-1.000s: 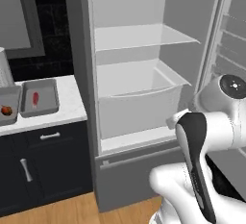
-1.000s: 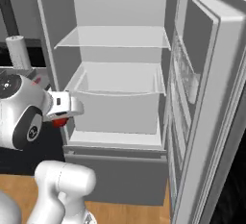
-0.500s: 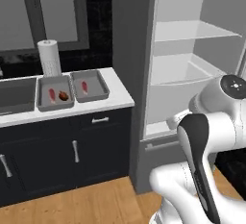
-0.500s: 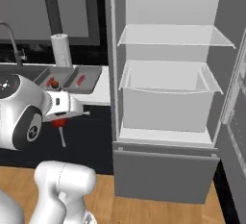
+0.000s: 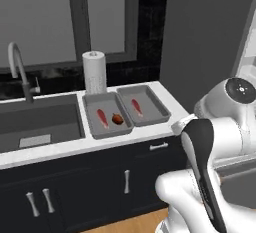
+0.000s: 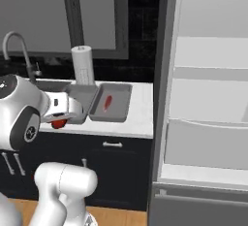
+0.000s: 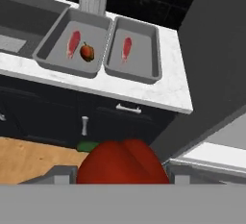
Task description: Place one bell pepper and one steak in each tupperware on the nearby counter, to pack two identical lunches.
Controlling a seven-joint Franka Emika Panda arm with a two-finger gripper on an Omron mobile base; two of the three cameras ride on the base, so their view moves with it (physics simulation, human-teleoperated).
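My gripper point(image 7: 122, 176) is shut on a red bell pepper point(image 7: 122, 163) with a green stem, held in the air in front of the black cabinets. In the right base view the gripper point(image 6: 59, 120) holds that pepper point(image 6: 59, 123) before the counter point(image 6: 138, 118). Two grey tupperware trays stand side by side on the counter point(image 7: 163, 93). The left tupperware point(image 7: 98, 30) holds a steak point(image 7: 73, 43) and a bell pepper point(image 7: 87, 52). Inside the right tupperware point(image 7: 144, 59) lies one steak point(image 7: 126, 48). From the left base, both trays point(image 5: 107, 128) point(image 5: 152, 104) show left of the arm.
A paper towel roll point(image 5: 95, 72) stands behind the trays. The sunken sink point(image 5: 35, 122) and its faucet point(image 5: 19, 64) lie to the left. The open fridge point(image 6: 208, 99) with white shelves rises right of the counter. Black cabinets with silver handles point(image 7: 127, 108) sit below.
The base has driven left, so both base views shifted from the open fridge to the counter and sink. The gripper still holds the red pepper.
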